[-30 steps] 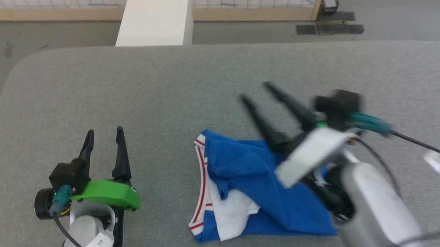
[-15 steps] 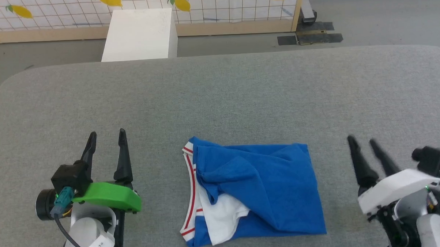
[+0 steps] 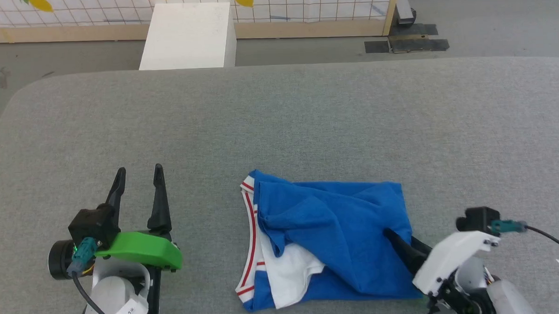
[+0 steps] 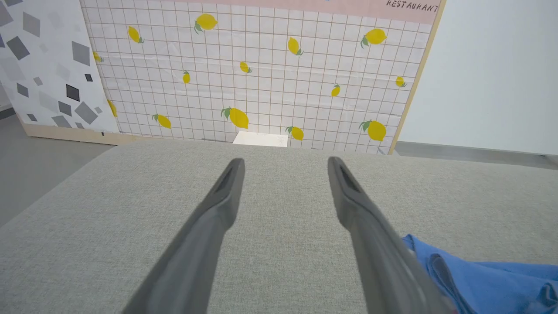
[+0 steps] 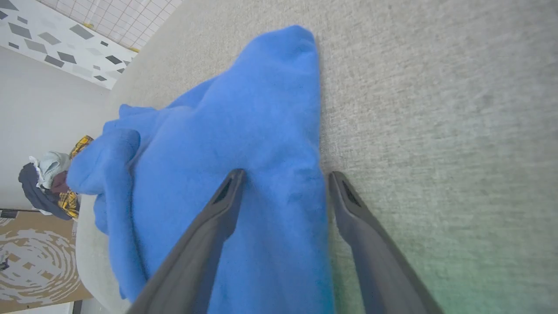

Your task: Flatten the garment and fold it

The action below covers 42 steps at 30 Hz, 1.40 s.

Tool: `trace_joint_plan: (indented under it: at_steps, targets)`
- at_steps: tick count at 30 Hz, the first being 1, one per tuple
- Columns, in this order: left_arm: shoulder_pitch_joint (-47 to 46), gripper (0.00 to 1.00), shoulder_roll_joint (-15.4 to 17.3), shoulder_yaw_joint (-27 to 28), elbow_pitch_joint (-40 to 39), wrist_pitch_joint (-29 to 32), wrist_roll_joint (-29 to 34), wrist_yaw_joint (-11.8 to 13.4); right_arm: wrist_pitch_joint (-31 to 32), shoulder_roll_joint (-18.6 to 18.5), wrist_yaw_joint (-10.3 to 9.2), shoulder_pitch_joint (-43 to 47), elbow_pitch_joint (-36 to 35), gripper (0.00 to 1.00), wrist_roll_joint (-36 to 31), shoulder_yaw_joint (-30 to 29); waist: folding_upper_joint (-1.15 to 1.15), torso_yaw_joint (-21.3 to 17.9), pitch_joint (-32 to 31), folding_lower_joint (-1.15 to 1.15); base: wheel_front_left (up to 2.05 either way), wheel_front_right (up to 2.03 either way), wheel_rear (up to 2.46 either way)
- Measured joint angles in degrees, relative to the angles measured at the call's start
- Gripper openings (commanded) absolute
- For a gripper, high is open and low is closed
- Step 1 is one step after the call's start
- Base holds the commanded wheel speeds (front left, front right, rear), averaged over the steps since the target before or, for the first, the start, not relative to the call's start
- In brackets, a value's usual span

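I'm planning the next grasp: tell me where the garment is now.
In the head view the garment lies on the grey table, near its front edge, between the tools: the right tool straddles its right edge, and the left tool stands apart.

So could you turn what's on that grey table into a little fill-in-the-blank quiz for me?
The garment on the grey table is mostly ____. The stripes on its white trim are ____. The left gripper rests away from it; the fingers at its edge belong to the ____ arm. Yellow ____ dot the wall panel.
Missing words: blue, red, right, lemons.
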Motion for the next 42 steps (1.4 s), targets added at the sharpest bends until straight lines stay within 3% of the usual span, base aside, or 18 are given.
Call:
trace_joint_plan:
  at_steps: [3, 4, 5, 6, 7, 11, 16, 20, 27, 31, 36, 42]
  targets:
    - [0.0, 1.00, -0.1, 0.0, 0.0, 0.0, 0.0, 0.0, 1.6, 0.0, 0.01, -2.1, 2.5, 1.00, 0.4, 1.6, 0.00, 0.3, 0.1, 0.00, 0.00, 0.00, 0.00]
    - [0.0, 1.00, -0.2, 0.0, 0.0, 0.0, 0.0, 0.0, 2.2, -0.1, 0.01, -2.6, 3.1, 0.76, 0.4, 2.2, 0.00, 0.4, 0.1, 0.00, 0.00, 0.00, 0.00]
    - [0.0, 1.00, -0.2, 0.0, 0.0, 0.0, 0.0, 0.0, 2.6, -0.2, 0.01, -3.0, 3.5, 0.44, 0.3, 2.6, 0.00, 0.5, 0.2, 0.00, 0.00, 0.00, 0.00]
    - [0.0, 1.00, -0.3, 0.0, 0.0, 0.0, 0.0, 0.0, 2.6, -0.2, 0.01, -3.3, 3.7, 0.27, -0.2, 2.9, 0.00, 0.6, 0.2, 0.00, 0.00, 0.00, 0.00]
    - [0.0, 1.00, -0.4, 0.1, 0.0, 0.0, 0.0, 0.0, 2.6, -0.1, 0.01, -3.5, 3.8, 0.02, -1.3, 3.1, 0.00, 0.5, 0.2, 0.00, 0.00, 0.00, 0.00]
    - [0.1, 1.00, -0.5, 1.0, -0.2, 0.0, 0.0, 0.1, 2.9, 0.0, 0.01, -4.0, 2.5, 0.00, -10.0, 2.9, 0.00, -0.3, 0.3, 0.00, 0.00, 0.00, 0.00]
    - [1.0, 1.00, -0.5, 2.4, -1.5, 0.0, 0.0, 0.3, 7.3, -0.1, 0.01, -7.4, -6.9, 0.00, -27.7, 4.7, 0.00, -2.8, 0.6, 0.00, 0.00, 0.00, 0.00]
    - [1.2, 1.00, -0.3, 2.8, -3.0, -0.2, 0.0, 0.5, 10.4, -5.0, 0.03, -11.6, -14.0, 0.00, -35.8, 10.6, 0.00, -5.6, 1.2, 0.00, 0.00, 0.00, 0.00]
    - [-0.4, 1.00, 0.7, 2.8, -4.9, -0.2, 0.1, 0.4, 11.1, -19.4, 0.03, -19.5, -16.1, 0.00, -38.1, 17.4, 0.00, -11.3, 3.1, 0.00, 0.00, 0.00, 0.00]
    - [-3.2, 1.00, 1.2, 2.2, -6.4, -0.2, 0.7, 0.4, 9.6, -24.4, 0.03, -23.4, -12.9, 0.00, -37.3, 17.8, 0.00, -14.3, 5.4, 0.00, 0.00, 0.00, 0.00]
    - [-5.6, 1.00, 2.7, 1.7, -8.3, 0.2, 1.5, 0.4, 6.9, -27.9, 0.03, -27.4, -6.4, 0.00, -38.0, 14.2, 0.00, -16.7, 9.6, 0.00, 0.00, 0.00, 0.00]
    - [-8.0, 1.00, 4.3, 1.0, -11.2, 1.9, 2.9, 0.4, 3.2, -28.6, 0.03, -31.9, 1.7, 0.00, -41.6, 6.9, 0.00, -18.8, 15.3, 0.00, 0.00, 0.00, 0.00]
